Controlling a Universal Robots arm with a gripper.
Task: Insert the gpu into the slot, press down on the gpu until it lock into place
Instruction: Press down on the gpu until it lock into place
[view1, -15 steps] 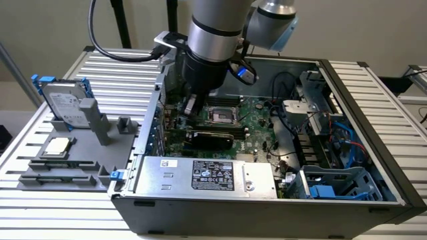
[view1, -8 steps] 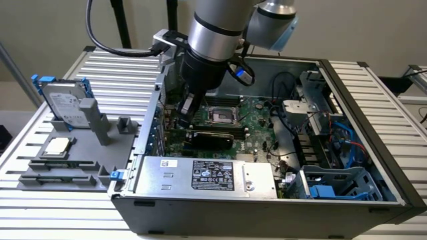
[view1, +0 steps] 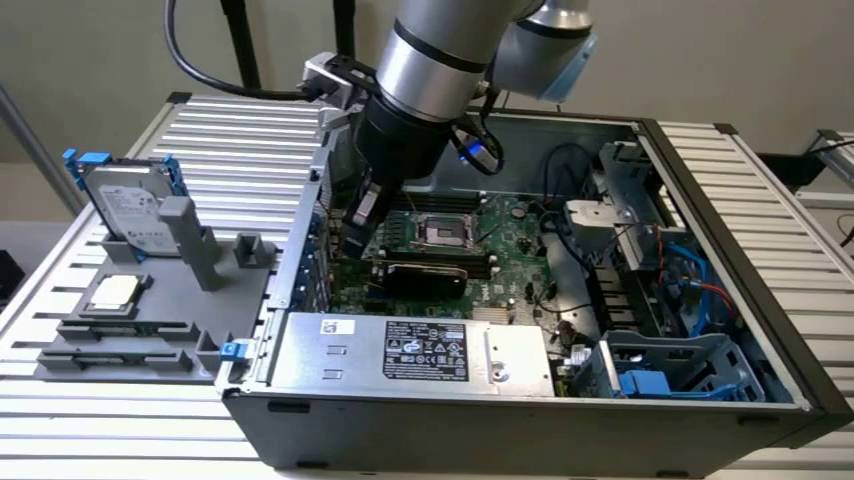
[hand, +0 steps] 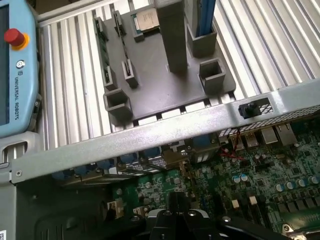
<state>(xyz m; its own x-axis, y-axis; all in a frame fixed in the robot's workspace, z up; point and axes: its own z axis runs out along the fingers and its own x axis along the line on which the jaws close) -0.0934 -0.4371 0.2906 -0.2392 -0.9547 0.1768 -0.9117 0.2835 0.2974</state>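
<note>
1. The gpu (view1: 418, 278) is standing on edge inside the open computer case (view1: 747, 330), a black card on the green motherboard (view1: 501, 250), just in front of the processor socket (view1: 437, 232) as the exterior view looks at it and just behind the silver power-supply box (view1: 416, 350).
2. Its long axis is running across the board, roughly parallel to the long edge of that power-supply box.
3. The slot itself I cannot make out; the card is sitting where it would be, so I am judging that the card is already in it or resting on it.
4. The gripper (view1: 358, 232) is reaching down into the case just off the card's end toward the exterior view's left, beside the case's side wall.
5. So the card is running from the jaws toward the exterior view's right and a little nearer the power-supply box, with its length stretching away from them.
6. The jaws are pressed together and are pinching nothing; whether the tip is touching the card's end I cannot tell.
7. In the wrist view the gripper (hand: 176, 220) is hanging low over the motherboard (hand: 260, 175), close under the case's metal rim (hand: 150, 132).
8. Outside the case, on the slatted worktop (view1: 240, 130), a grey fixture tray (view1: 147, 300) is standing with a hard drive (view1: 127, 205) in it, well apart from the card.
</note>
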